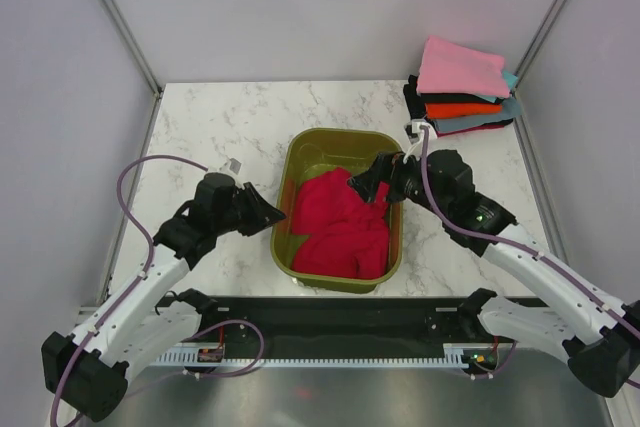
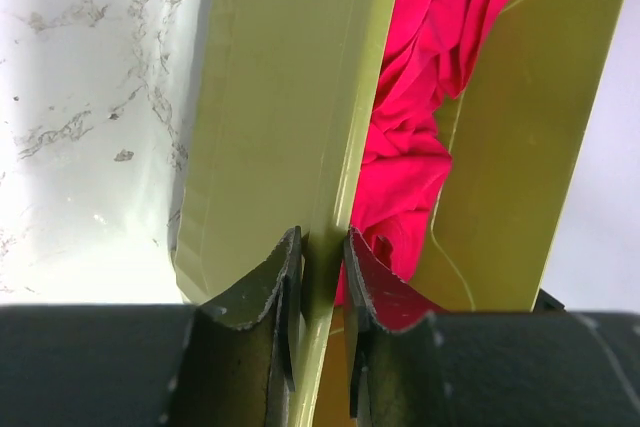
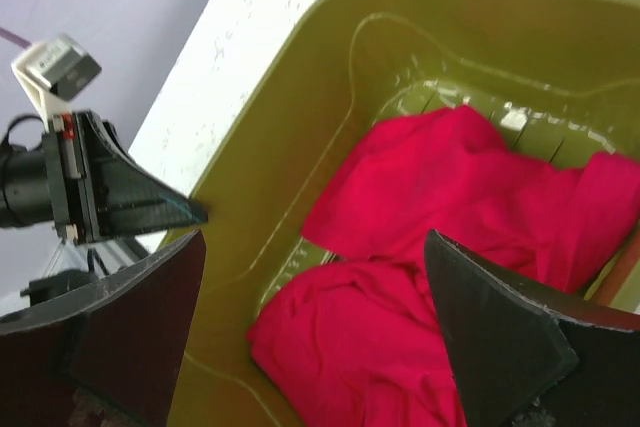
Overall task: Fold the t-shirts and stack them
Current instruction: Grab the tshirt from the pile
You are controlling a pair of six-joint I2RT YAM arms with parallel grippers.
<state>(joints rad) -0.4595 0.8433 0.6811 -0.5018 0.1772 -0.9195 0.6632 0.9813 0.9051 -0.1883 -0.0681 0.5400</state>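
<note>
Here we are at the very start of a fresh shirt: the crimson red t-shirt point(image 1: 340, 227) lies crumpled inside the basket point(image 1: 340, 134), bunched toward its near and right side, with bare floor showing at the far end. Nothing of it is lifted yet.

The left gripper point(image 2: 322, 282) sits at the basket's left wall, one finger outside and one inside, pinched on the rim. By the look of it, that arm is steadying the basket, not going for cloth.

The right gripper point(image 3: 312, 242) hangs over the basket from its right side, jaws spread wide, directly above the red heap and gripping nothing. From its wrist view I cannot tell whether the fingertips touch the fabric.

Beyond the basket's far right corner, on the table point(image 1: 220, 127), waits the folded stack point(image 1: 462, 107): pink on top, then orange, with black and teal-grey beneath.

So the step in hand is fetching the shirt out. The next move calls for the right arm to drop onto a raised fold, close on a good bite of cloth, and lift clear of the rim while the left holds the basket down. Grab too little and it may slip.
</note>
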